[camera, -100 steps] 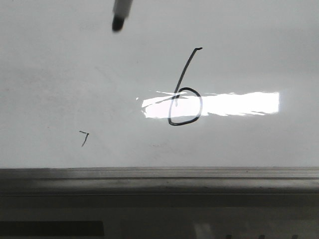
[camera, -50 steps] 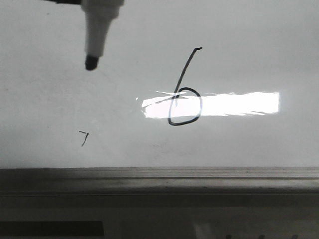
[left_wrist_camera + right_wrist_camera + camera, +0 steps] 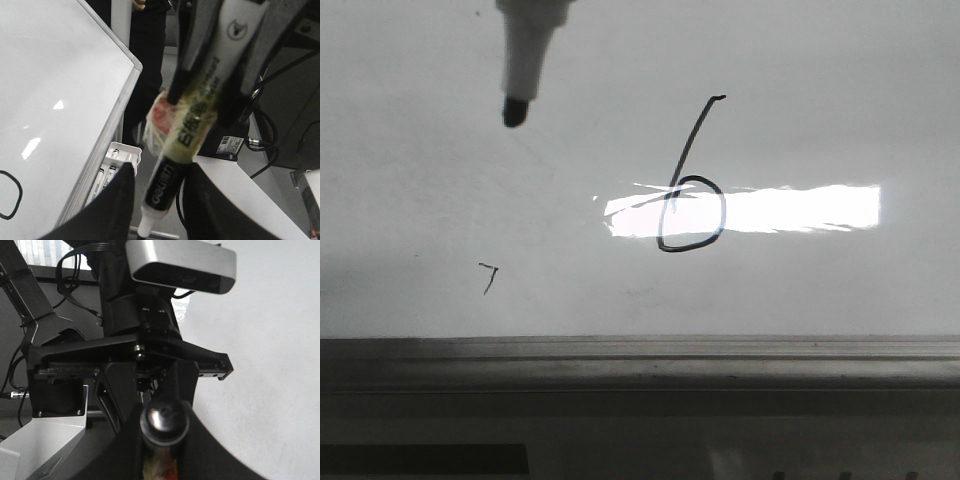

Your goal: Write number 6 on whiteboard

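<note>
Whiteboard (image 3: 800, 90) bears a finished black number 6 (image 3: 691, 190) crossing the glare, while the marker (image 3: 528, 55), cut off above, sits clamped in both end effectors.

Matte black fingers (image 3: 116, 210) taper on the left tool (image 3: 159, 200), while the right tool (image 3: 162, 450) shows equally dark fingers (image 3: 205, 452) beneath a black bracket (image 3: 150, 352) studded with small screws, a silver-grey camera housing (image 3: 182, 265), black cables (image 3: 80, 270) and a grey metal link (image 3: 42, 440).
</note>
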`<control>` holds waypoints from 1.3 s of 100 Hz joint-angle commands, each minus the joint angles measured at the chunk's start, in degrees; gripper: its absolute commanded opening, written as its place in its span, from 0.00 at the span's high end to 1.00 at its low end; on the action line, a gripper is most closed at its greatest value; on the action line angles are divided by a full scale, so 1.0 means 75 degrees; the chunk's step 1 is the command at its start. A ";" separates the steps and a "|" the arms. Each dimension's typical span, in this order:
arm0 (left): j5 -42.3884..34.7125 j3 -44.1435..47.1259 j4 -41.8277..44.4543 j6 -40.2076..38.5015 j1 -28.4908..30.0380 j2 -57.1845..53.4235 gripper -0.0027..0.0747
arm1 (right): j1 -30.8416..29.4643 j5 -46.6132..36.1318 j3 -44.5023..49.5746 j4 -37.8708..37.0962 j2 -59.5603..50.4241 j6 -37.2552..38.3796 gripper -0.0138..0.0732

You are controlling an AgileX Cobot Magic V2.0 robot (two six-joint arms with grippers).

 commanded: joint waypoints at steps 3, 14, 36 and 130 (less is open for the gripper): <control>0.0009 -0.0271 -0.0516 0.0009 0.0001 -0.0023 0.85 | -0.0026 -0.0112 -0.0280 0.0235 -0.0029 -0.0029 0.91; 0.0219 -0.0271 -0.0516 0.0034 0.0001 -0.0023 0.95 | -0.0026 -0.0099 -0.0280 0.0235 -0.0029 -0.0029 0.91; 0.0331 -0.0271 -0.0516 0.0439 0.0001 -0.0023 0.99 | -0.0026 -0.0055 -0.0280 0.0559 -0.0029 -0.0029 0.91; 0.0317 -0.0271 -0.0516 0.0439 0.0001 -0.0023 0.91 | -0.0026 -0.0128 -0.0280 0.0788 -0.0029 -0.0029 0.91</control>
